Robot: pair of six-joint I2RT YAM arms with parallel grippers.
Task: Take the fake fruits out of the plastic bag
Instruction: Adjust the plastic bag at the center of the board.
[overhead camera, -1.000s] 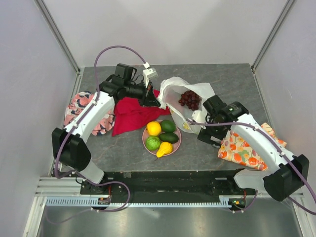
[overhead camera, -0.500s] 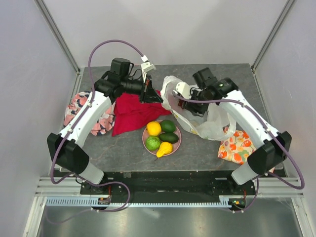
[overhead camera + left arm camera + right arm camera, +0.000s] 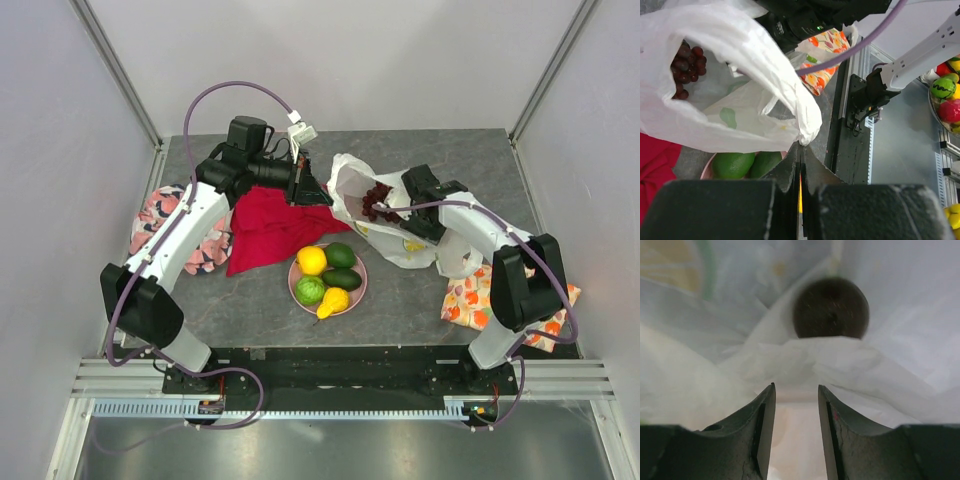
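The plastic bag (image 3: 415, 235) lies crumpled at the right of the table, with the dark red grape bunch (image 3: 377, 199) in its mouth. My left gripper (image 3: 310, 186) is shut on the bag's rim (image 3: 807, 131) and holds it up; the grapes (image 3: 686, 64) show inside. My right gripper (image 3: 388, 207) reaches into the mouth beside the grapes. Its jaws (image 3: 796, 386) stand partly apart over pale plastic, and one grape (image 3: 830, 308) lies beyond a fold. On the pink plate (image 3: 361, 291) sit a citrus (image 3: 312, 260), two avocados (image 3: 341, 254), a lime (image 3: 309, 290) and a pear (image 3: 333, 301).
A red cloth (image 3: 268, 228) lies under the left arm, next to the plate. A floral cloth (image 3: 168, 228) is at the left edge. The orange fruit-printed cloth (image 3: 478, 302) lies at the right under the right arm. Walls close in the table's sides.
My right arm has swung from beside the bag down into its mouth, and its jaws have narrowed. The bag has shifted and crumpled. The left gripper keeps its hold.
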